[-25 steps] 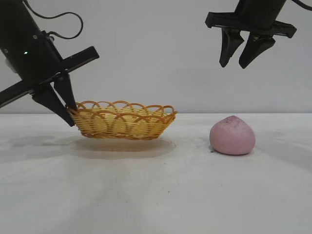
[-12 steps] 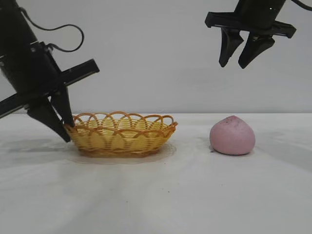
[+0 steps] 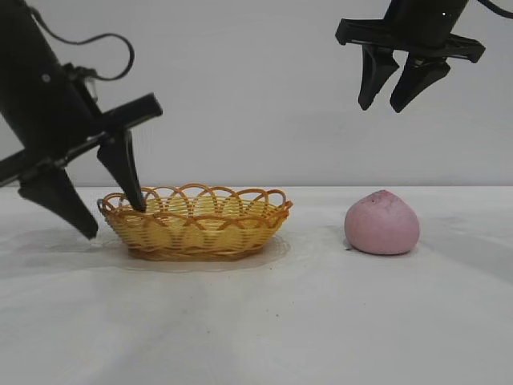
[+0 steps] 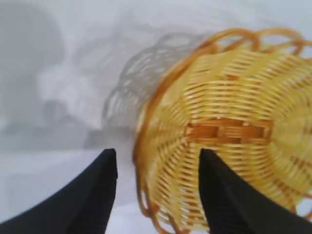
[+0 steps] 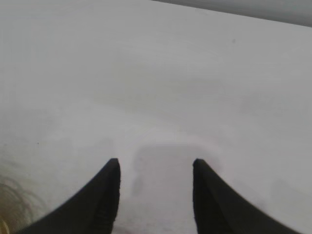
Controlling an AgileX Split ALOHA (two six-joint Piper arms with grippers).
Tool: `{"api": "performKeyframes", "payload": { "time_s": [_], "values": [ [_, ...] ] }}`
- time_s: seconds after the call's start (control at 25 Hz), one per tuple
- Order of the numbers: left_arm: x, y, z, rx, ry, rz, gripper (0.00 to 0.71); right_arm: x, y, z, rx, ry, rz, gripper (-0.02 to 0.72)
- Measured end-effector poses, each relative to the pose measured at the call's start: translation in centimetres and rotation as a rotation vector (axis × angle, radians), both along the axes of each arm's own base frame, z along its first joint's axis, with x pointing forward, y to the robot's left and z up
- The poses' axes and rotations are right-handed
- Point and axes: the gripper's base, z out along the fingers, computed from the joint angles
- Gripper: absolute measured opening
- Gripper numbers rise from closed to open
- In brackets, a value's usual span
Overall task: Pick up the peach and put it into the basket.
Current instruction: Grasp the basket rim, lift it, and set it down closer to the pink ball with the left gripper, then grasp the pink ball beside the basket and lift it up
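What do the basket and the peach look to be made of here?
The basket: woven wicker or rattan by its look, yellow-tan strands with an openwork looped rim, slightly glossy. The peach: dusty pink, matte, with faint dark speckles; real fruit or a foam or plastic replica, I cannot tell.

The peach [image 3: 382,223], a dusty pink, matte, rounded fruit with a small pointed tip and faint dark speckles near the top, rests upright on the white worktop [image 3: 321,321], well apart from the basket [image 3: 195,222] and to its right in the exterior view. The basket, a shallow oval of yellow-tan woven wicker with an openwork rim of scalloped loops, sits level on the worktop and holds nothing.
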Motion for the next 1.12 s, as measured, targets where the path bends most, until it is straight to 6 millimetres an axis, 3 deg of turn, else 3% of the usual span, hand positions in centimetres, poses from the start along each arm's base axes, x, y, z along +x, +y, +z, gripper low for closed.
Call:
{"api": "performKeyframes", "payload": {
  "time_s": [0.28, 0.44, 0.56, 0.72, 0.88, 1.0, 1.12],
  "values": [
    [0.6, 3.8, 0.3, 0.3, -0.069, -0.042, 0.34, -0.1, 0.0, -0.1, -0.003, 0.01, 0.002, 0.335],
    [1.1, 6.6, 0.4, 0.312, -0.061, 0.043, 0.34, -0.1, 0.0, -0.1, -0.002, 0.013, 0.002, 0.335],
    [1.1, 9.6, 1.6, 0.331, -0.076, 0.116, 0.34, -0.1, 0.1, -0.1, -0.002, 0.014, 0.004, 0.335],
    [1.3, 12.9, 5.6, 0.343, -0.158, 0.217, 0.34, -0.2, 0.2, -0.1, -0.002, 0.014, 0.006, 0.335],
    [0.5, 13.3, 9.4, 0.359, -0.247, 0.23, 0.34, -0.2, 0.3, -0.1, -0.002, 0.014, 0.009, 0.335],
    [-1.4, 12.8, 12.7, 0.353, -0.327, 0.234, 0.34, -0.2, 0.3, -0.1, -0.002, 0.014, 0.009, 0.335],
    [-4.9, 12.3, 17.0, 0.346, -0.417, 0.241, 0.34, -0.2, 0.3, -0.1, -0.002, 0.014, 0.009, 0.335]
  ]
}}
